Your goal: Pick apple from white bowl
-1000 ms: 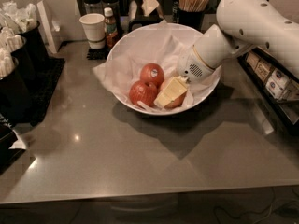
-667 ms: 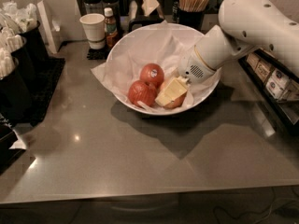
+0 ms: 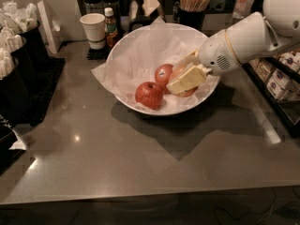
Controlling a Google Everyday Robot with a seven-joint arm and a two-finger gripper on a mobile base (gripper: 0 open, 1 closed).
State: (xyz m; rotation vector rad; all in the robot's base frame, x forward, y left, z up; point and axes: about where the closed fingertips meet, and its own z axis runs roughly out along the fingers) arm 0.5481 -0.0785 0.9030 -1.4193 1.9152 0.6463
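The white bowl point(image 3: 120, 47), lined with crinkled white paper, sits at the back centre of the grey counter. Two deep red apples lie in it, one at the front point(image 3: 149, 95) and one behind it with a sticker point(image 3: 162, 73). My gripper point(image 3: 176, 77) reaches into the bowl's right side from the right, on a white arm point(image 3: 239, 41). Its cream fingers point(image 3: 188, 78) are closed around the pale yellow-orange apple point(image 3: 178, 72), which is mostly hidden between them. The apple is just right of the red apples, low over the paper.
A small white paper cup point(image 3: 93, 29) and a sauce bottle point(image 3: 110, 26) stand behind the bowl on the left. A holder of wooden sticks point(image 3: 193, 3) stands behind it. A black caddy of packets point(image 3: 16, 55) is at the left, and a shelf of boxes point(image 3: 276, 76) at the right.
The gripper has shifted a little right and up inside the bowl, and the pale apple now shows between its fingers. The two red apples have shifted a little right.
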